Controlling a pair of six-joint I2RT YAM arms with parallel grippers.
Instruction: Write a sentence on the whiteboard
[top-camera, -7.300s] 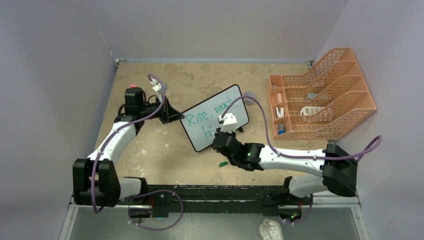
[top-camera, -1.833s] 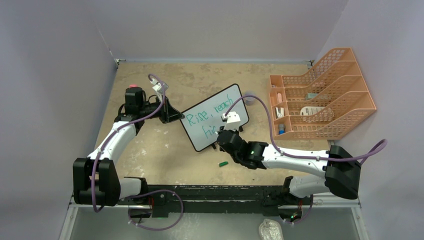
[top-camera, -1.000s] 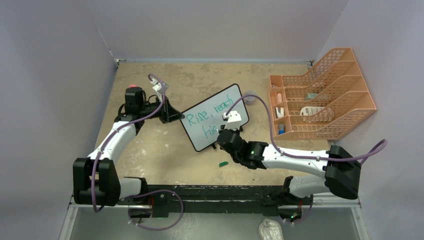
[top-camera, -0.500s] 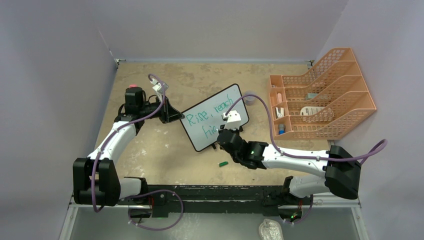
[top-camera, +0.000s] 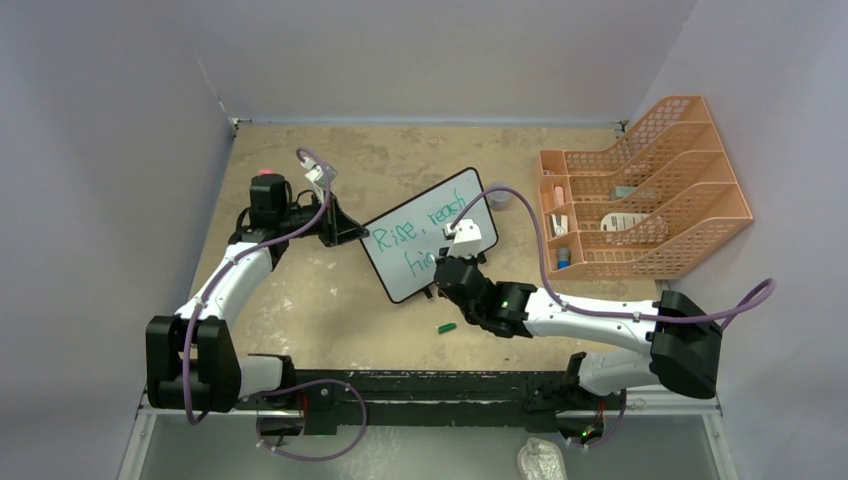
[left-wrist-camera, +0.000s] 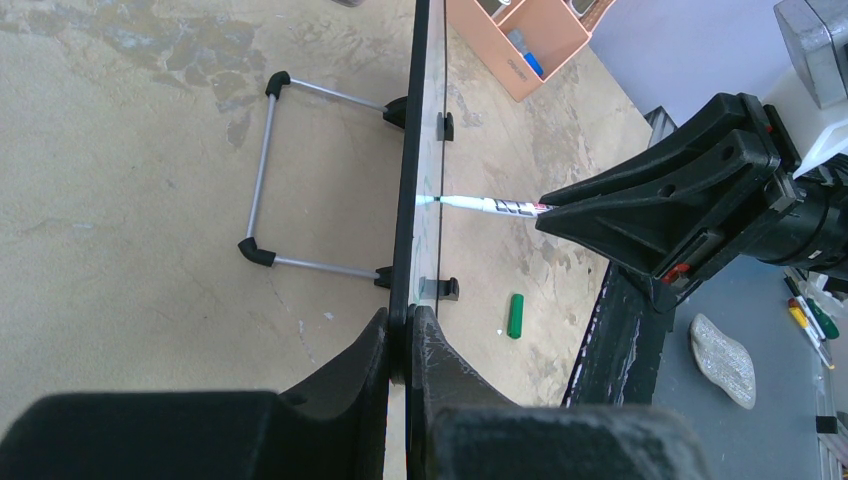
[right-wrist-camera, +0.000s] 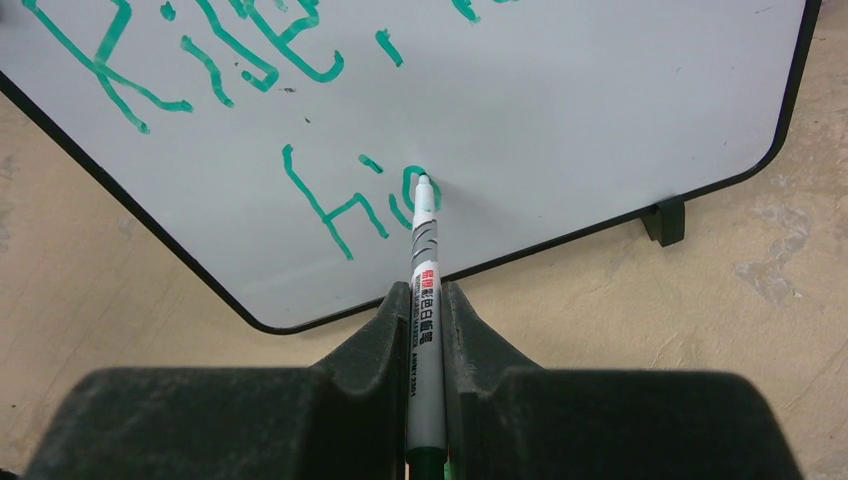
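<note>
The whiteboard (top-camera: 396, 272) stands in the middle of the table (top-camera: 300, 295) with its left edge clamped in the left gripper (left-wrist-camera: 408, 322), while the right gripper (right-wrist-camera: 428, 292) pinches the marker (right-wrist-camera: 425, 255) on the 2nd line of the sentence (right-wrist-camera: 335, 205), so a too hard push may tilt the board and smear letters.

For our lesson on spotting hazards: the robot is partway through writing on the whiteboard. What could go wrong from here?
1. The whiteboard stands on its small feet, steadied by the rod frame behind it and the left pincer pinching one edge. Pressure from the marker might tip or twist it and spoil the letters.
2. The right pincer works close to the green writing. A stray sweep could smear it.
</note>
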